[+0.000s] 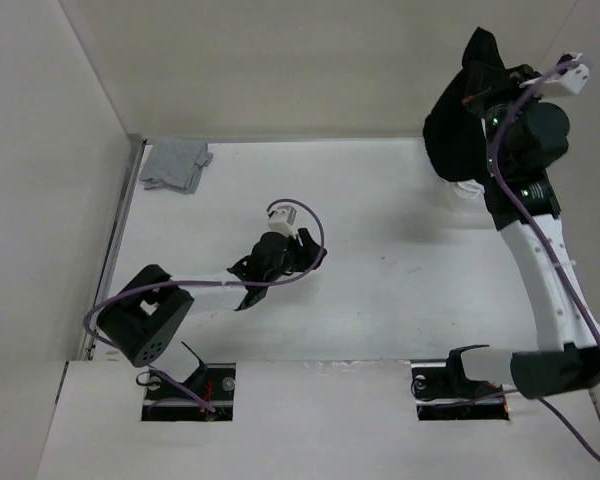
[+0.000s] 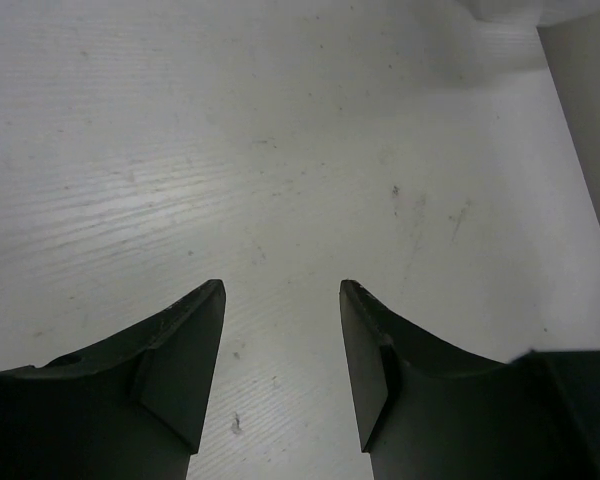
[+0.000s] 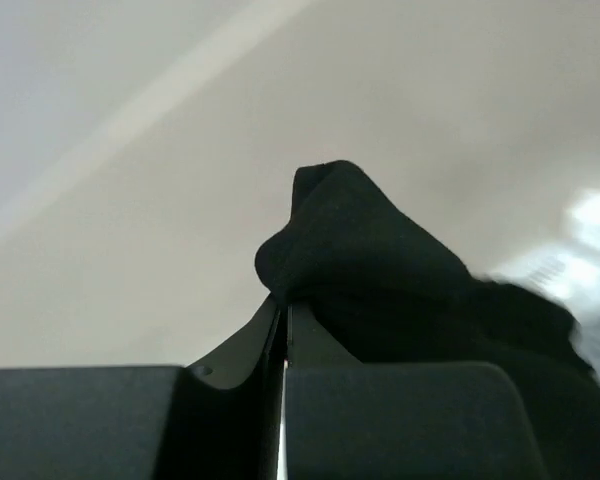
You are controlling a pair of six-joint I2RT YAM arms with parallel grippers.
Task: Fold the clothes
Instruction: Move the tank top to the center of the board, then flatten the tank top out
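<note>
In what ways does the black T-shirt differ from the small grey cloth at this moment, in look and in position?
The black T-shirt is dark and looks the larger; the grey cloth is pale and smaller. The black T-shirt hangs bunched from the shut right gripper at the far right; the grey cloth lies on the table in the far left corner, with no gripper on it. Both are soft, crumpled fabric with no print showing.

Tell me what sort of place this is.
Probably a robot test cell: a white table boxed by plain walls, two arms bolted at its edge, a black T-shirt in the right gripper.
</note>
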